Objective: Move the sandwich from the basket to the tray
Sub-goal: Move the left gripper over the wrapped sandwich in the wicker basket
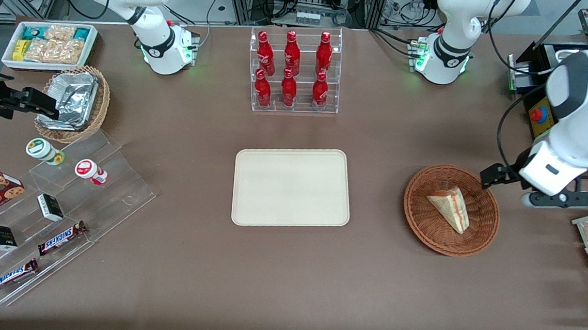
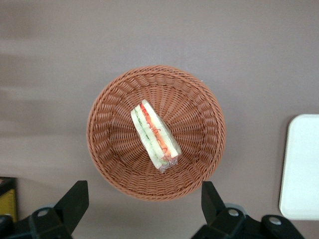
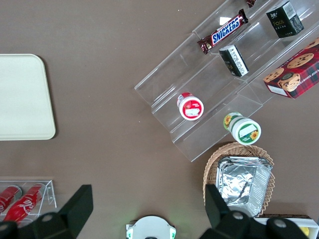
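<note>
Left wrist view: gripper (image 2: pixel 142 206), fingers spread wide and empty, hovers above the reddish-brown round wicker basket (image 2: pixel 107 144) holding the wrapped triangular sandwich (image 2: pixel 154 134). Approach step; next, descend, straddle the wedge, close.

Even overhead light, bright throughout, so your shadows are short and soft. The counter (image 1: pixel 189 261) is matte brown with no hot spots. You get glare on the foil trays (image 1: pixel 73 99) and the clear bottle rack (image 1: pixel 295 72). Front view is sharp. The end effector (image 2: pixel 142 204) hangs above the basket (image 2: pixel 107 149), fingers spread, dark and soft-edged. Faint smearing streaks the counter in the left wrist view.
</note>
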